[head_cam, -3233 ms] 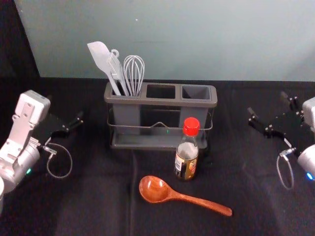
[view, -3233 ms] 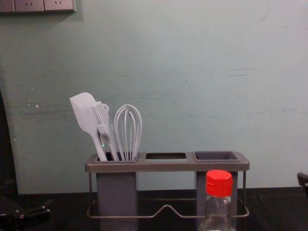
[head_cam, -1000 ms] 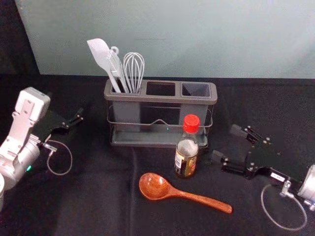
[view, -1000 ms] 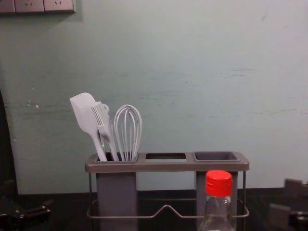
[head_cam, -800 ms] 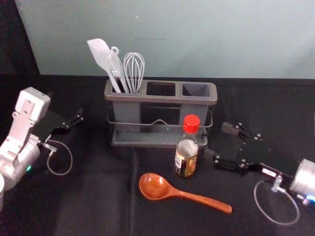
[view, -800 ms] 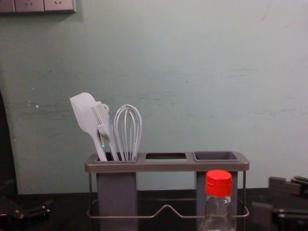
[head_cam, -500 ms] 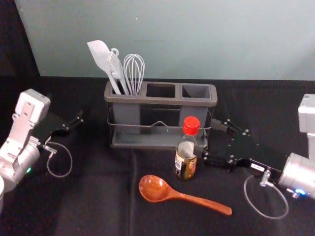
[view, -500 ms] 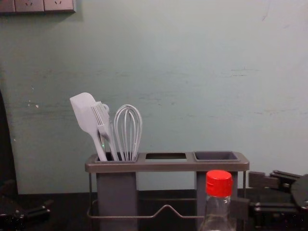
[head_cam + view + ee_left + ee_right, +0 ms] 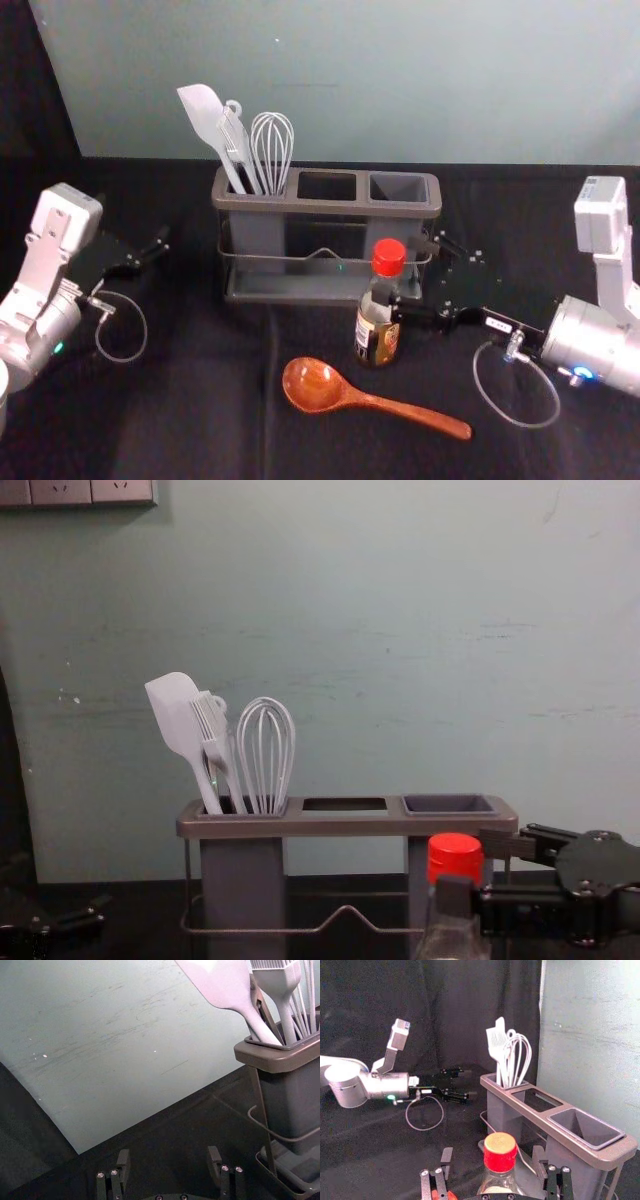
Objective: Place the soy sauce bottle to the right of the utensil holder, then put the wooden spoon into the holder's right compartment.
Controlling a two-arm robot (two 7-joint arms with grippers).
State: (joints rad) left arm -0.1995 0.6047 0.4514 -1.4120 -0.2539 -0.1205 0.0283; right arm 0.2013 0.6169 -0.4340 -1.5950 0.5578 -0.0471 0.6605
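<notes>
- The soy sauce bottle (image 9: pixel 377 332) is stood upright on the tabletop (image 9: pixel 200 400), just in front of the right part of the utensil holder (image 9: pixel 300 204).
- The right end effector (image 9: pixel 407 268) is extended from the tabletop's right edge to the bottle. Its fingers (image 9: pixel 446 1156) are spread apart, with the bottle framed between them; whether it is touched cannot be told.
- The left end effector (image 9: pixel 160 240) is parked near the tabletop's left edge, its fingers held apart.
- The wooden spoon (image 9: pixel 315 384) is laid on the tabletop between the bottle and the near edge, its bowl to the left and its handle pointed toward the near right corner.
- A spatula (image 9: pixel 205 115), a brush (image 9: pixel 236 138) and a whisk (image 9: pixel 272 140) are held in the holder's left compartment.
</notes>
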